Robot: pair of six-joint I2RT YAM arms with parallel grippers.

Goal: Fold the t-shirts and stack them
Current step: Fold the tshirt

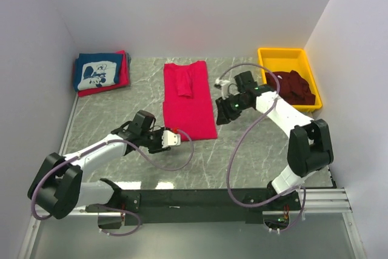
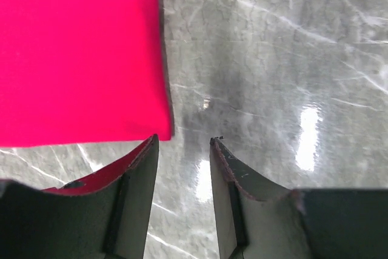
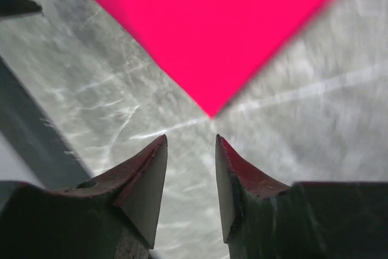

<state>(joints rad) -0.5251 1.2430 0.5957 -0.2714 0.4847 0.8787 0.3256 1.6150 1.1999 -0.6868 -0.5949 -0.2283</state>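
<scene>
Red t-shirt [image 1: 188,98] half-folded — L pincer [image 1: 174,137], R pincer [image 1: 220,118] spread beside it.

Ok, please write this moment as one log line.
left fingers: open, by red t-shirt corner | right fingers: open, at another corner | folded stack: far left
</scene>
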